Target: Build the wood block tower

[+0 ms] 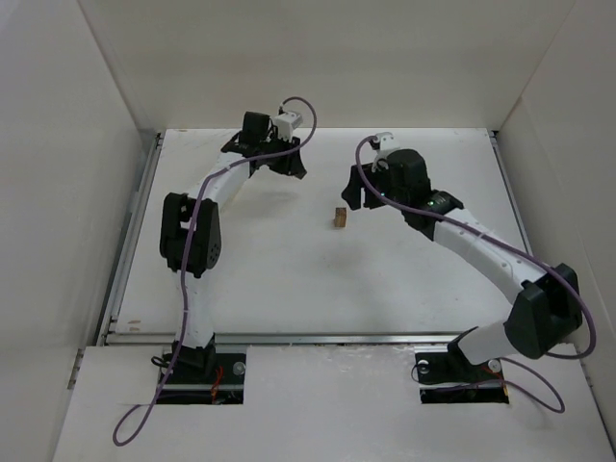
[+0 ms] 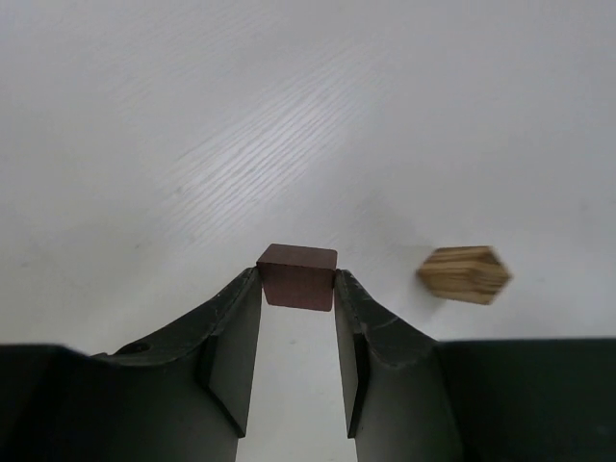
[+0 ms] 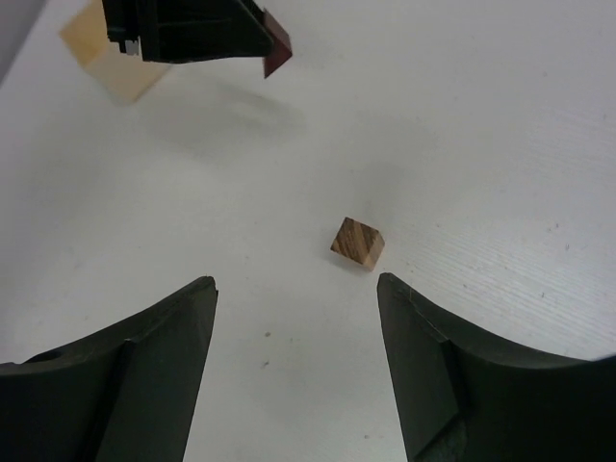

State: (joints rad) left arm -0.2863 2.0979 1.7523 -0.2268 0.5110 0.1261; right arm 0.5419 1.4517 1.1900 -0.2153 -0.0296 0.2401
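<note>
You get bright, even light from above; shadows are faint and soft. Glare whitens the table (image 2: pixel 260 164) ahead of the left fingers (image 2: pixel 231 337). The dark cube (image 2: pixel 298 277) between them is sharp; the tan cube (image 2: pixel 464 273) to their right is blurred.

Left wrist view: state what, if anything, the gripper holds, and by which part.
The left gripper pinches the dark reddish-brown cube by two opposite side faces.
</note>
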